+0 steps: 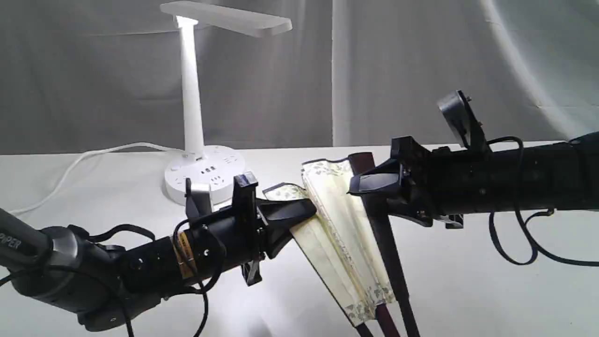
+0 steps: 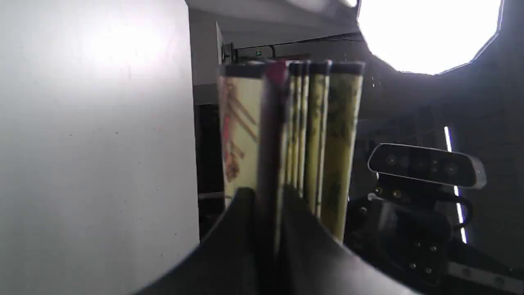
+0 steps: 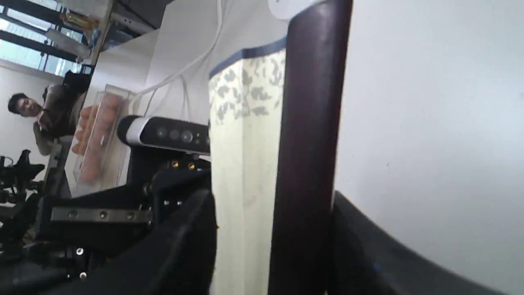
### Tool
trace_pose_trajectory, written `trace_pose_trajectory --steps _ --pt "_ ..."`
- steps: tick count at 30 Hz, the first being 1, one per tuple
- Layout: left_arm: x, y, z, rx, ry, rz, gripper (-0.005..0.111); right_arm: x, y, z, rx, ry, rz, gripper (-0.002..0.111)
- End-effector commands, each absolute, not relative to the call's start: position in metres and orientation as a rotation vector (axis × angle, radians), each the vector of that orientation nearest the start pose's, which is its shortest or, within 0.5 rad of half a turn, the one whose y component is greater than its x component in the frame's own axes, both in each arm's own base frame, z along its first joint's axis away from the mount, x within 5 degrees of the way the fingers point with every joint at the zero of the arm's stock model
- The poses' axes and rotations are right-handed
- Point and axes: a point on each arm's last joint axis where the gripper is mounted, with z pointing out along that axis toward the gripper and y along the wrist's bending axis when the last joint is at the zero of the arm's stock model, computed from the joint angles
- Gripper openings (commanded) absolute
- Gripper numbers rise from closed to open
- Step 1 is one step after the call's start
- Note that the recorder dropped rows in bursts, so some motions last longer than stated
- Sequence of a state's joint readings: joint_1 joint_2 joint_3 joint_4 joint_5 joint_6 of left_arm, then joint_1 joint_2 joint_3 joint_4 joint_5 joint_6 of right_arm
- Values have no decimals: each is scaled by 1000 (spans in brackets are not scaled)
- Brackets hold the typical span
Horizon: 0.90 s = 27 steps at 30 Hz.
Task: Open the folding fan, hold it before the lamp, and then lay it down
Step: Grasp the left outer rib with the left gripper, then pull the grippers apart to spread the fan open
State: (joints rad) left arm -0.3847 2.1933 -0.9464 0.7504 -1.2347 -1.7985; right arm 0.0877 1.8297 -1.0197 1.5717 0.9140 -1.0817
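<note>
Partly spread now, the folding fan (image 1: 341,234), only a few cream pleats showing, speckled floral border at both ends, black edging along the top. Dark maroon guard down the right side, running slantwise. Tilted, top end leaning back, just right of the lamp (image 1: 192,93). That one white, upright, switched on, flat head reaching right, round socketed base, cord trailing left.

lamp (image 1: 192,117) blocks rear left, table (image 1: 458,292) open right
</note>
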Motion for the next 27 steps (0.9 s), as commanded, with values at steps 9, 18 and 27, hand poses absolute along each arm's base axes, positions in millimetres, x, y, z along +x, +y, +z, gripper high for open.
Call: trace_pose_trajectory --steps 9,18,27 --pt "340 -198 109 -507 1931 -1880 0 355 103 186 31 2262 1352 12" --pt "344 -193 110 -533 1909 -1869 0 363 99 186 147 2232 1305 0" --pt "353 -175 110 -581 1879 -1840 0 367 93 181 176 2253 1182 0"
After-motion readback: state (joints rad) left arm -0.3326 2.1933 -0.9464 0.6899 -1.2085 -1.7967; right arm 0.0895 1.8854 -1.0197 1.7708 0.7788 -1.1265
